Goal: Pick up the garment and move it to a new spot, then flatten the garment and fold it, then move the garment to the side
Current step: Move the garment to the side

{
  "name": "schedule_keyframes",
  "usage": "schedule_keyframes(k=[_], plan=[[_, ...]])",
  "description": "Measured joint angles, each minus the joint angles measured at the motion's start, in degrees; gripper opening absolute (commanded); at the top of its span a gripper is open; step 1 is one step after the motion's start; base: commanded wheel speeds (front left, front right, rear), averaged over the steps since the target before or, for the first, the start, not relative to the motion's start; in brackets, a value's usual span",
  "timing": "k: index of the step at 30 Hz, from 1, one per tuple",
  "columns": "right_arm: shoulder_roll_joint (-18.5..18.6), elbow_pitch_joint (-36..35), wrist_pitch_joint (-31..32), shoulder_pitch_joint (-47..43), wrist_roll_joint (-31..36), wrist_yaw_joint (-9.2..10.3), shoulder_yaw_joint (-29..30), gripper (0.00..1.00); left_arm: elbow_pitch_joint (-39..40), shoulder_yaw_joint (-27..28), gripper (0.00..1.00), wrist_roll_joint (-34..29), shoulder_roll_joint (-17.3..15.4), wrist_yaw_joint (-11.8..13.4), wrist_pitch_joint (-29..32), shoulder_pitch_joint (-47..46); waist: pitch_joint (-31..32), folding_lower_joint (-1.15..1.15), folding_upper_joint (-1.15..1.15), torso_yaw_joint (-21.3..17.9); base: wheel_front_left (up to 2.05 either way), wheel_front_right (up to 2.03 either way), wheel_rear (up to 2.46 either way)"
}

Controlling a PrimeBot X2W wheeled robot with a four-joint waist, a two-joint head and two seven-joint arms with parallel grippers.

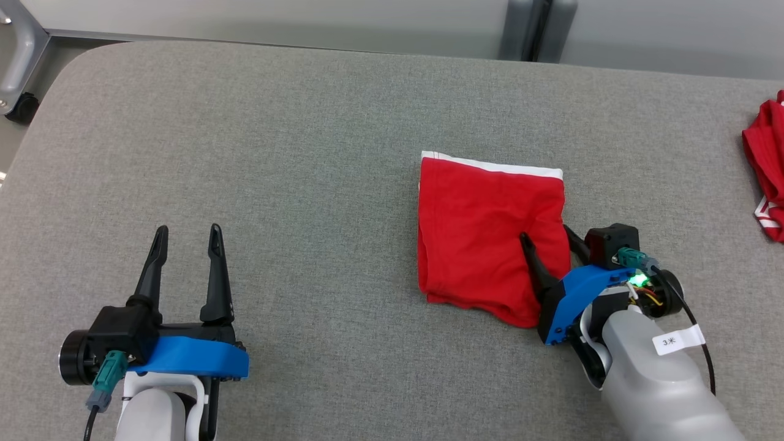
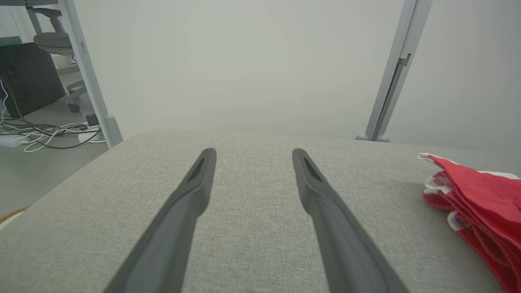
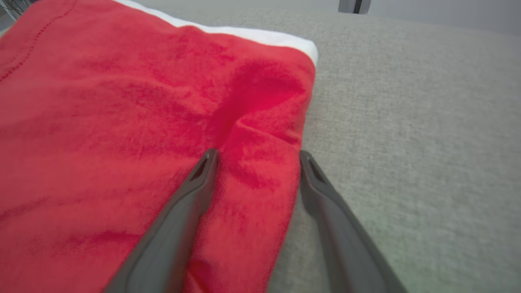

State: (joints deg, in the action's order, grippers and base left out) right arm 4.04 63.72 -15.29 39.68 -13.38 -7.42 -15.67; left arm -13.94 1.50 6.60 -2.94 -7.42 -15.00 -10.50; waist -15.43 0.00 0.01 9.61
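Garment [image 1: 484,233] is laid folded, right of the table's [image 1: 306,153] middle. The right gripper [image 1: 545,233] is set astride its right edge, jaws wide and empty. All layers should be gathered before closing. The left gripper [image 1: 188,229] is held open, empty, at the table's left.

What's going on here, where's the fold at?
The red garment lies folded into a rectangle on the grey table. The right gripper is open at its right edge, one finger over the cloth and the other just off it; nothing is gripped. The left gripper is open over bare table, well apart. Another red cloth lies far right.
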Motion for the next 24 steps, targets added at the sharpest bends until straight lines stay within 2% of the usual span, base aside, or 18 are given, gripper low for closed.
schedule_keyframes(k=[1,3,4,10,14,15,24], plan=[[-0.2,0.0,0.0,0.0,-1.1,0.01,-0.5,1.0,0.0,0.0,1.0,0.1,0.0,0.0,0.0,0.0,0.0,0.0,0.0,0.0,0.0,0.0,0.0],[-0.4,0.0,0.0,0.0,-3.1,0.02,-1.8,0.11,-0.1,0.0,1.0,0.5,0.0,0.0,0.0,0.0,0.0,0.0,0.0,0.0,0.0,0.0,0.0],[-0.5,0.0,-0.1,0.0,-3.5,0.02,-2.5,0.0,-0.1,0.0,1.0,0.5,0.0,0.0,0.0,0.0,0.0,0.0,-0.01,0.0,0.0,0.0,0.0],[-0.3,-1.4,0.1,0.4,-4.8,-0.08,-4.3,0.0,-0.1,0.1,1.0,0.5,0.0,0.1,0.0,0.0,0.0,0.0,0.0,-0.7,0.0,0.0,0.0],[2.0,-3.7,0.2,1.0,-3.3,-0.08,-5.1,0.0,0.2,-0.2,1.0,0.5,0.0,0.3,0.0,0.0,0.1,0.0,0.0,-1.4,0.0,0.0,0.0],[3.7,-5.0,0.2,1.6,-2.5,-0.07,-6.1,0.0,0.6,0.0,1.0,0.5,0.0,0.3,0.0,0.0,0.1,0.0,0.0,-2.1,0.0,0.0,0.0],[10.1,-7.5,0.2,8.2,-1.5,-0.08,-12.1,0.0,3.9,0.3,1.0,-0.2,-0.1,0.3,0.0,-0.5,-3.1,0.0,0.0,-7.8,0.0,0.0,0.0]])
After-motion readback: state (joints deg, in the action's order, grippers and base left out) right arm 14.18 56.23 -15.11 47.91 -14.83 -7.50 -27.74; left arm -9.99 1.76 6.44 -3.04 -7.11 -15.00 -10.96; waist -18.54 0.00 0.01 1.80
